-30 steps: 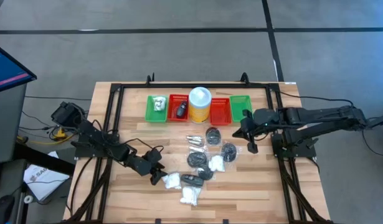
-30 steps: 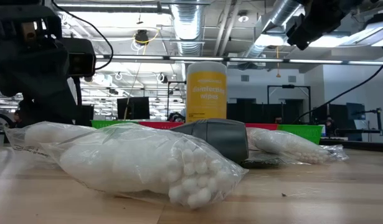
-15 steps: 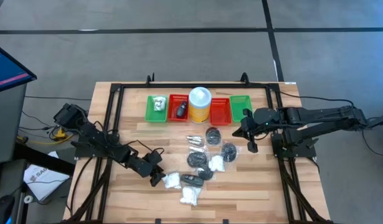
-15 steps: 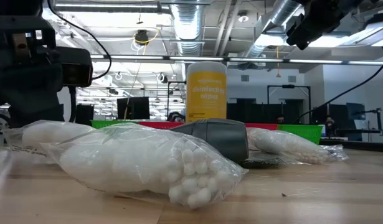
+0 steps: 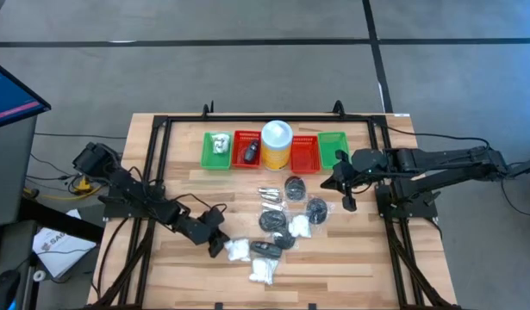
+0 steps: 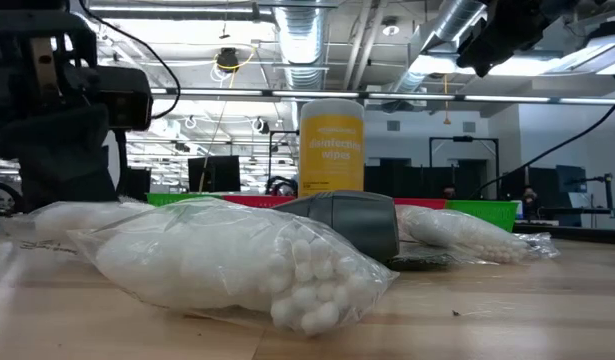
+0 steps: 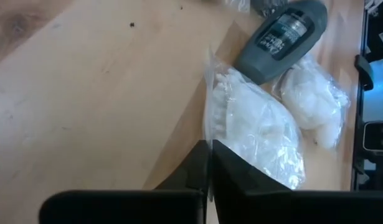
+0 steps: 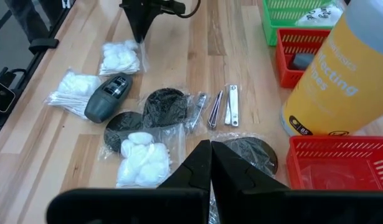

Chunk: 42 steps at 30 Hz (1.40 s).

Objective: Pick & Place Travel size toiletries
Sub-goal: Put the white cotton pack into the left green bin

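**Left gripper pinches bag edge; right gripper idle over table**

Table (image 5: 178, 271): wooden top with a black frame. Along the far side stand a green basket (image 5: 217, 151) holding a white bundle, a red basket (image 5: 246, 151) holding a dark item, the yellow canister (image 5: 277, 145), a second red basket (image 5: 305, 154) and a second green basket (image 5: 332, 146).

Toiletries lie in a cluster at the table's middle and near side: cotton bags (image 5: 238, 251), a grey bottle (image 7: 280, 38), wrapped dark discs (image 8: 164, 107), metal clippers (image 8: 223, 107).

Left gripper (image 5: 218, 248): low at the near-left side, fingers pressed together on the clear edge of the nearest cotton bag (image 7: 253, 130), which lies on the wood.

Right gripper (image 5: 330, 183): raised just in front of the second green basket, fingers pressed together, holding nothing.
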{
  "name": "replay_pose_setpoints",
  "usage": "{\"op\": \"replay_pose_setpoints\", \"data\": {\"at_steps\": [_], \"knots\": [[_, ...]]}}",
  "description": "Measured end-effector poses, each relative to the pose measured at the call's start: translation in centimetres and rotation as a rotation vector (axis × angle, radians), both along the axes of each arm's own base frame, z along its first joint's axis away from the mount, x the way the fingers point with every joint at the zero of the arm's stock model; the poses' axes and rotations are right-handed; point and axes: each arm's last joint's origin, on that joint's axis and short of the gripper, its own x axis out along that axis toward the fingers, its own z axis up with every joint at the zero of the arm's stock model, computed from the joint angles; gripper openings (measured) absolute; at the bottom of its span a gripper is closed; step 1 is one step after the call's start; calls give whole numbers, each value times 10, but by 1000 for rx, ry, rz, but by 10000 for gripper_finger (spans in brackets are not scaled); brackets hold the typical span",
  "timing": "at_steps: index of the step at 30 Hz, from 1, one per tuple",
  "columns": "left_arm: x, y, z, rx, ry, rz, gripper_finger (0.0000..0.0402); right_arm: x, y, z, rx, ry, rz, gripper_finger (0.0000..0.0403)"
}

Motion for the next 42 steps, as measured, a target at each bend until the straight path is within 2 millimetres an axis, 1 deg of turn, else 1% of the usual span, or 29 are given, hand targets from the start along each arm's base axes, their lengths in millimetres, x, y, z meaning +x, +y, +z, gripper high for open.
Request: {"op": "replay_pose_setpoints", "data": {"at_steps": [3,7,11,17,22,25,29,34,42], "knots": [[-1,2,9,25,-46,7,1,0,0,0,0,0,0,0],[-5,10,30,92,-132,25,1,0,0,0,0,0,0,0],[-16,26,50,169,-154,68,1,0,0,0,-1,0,1,0],[-33,54,71,284,-164,161,0,0,0,0,-1,0,1,0],[-38,75,85,359,-205,222,0,0,0,0,-1,0,1,0],[-40,88,90,419,-201,248,0,0,0,0,-1,0,1,0],[-46,109,90,480,-138,309,0,0,0,0,-2,0,1,0],[-50,131,94,518,-113,352,0,0,0,0,-1,1,1,0],[-55,165,92,539,-45,383,0,0,0,0,-2,0,1,0]]}}
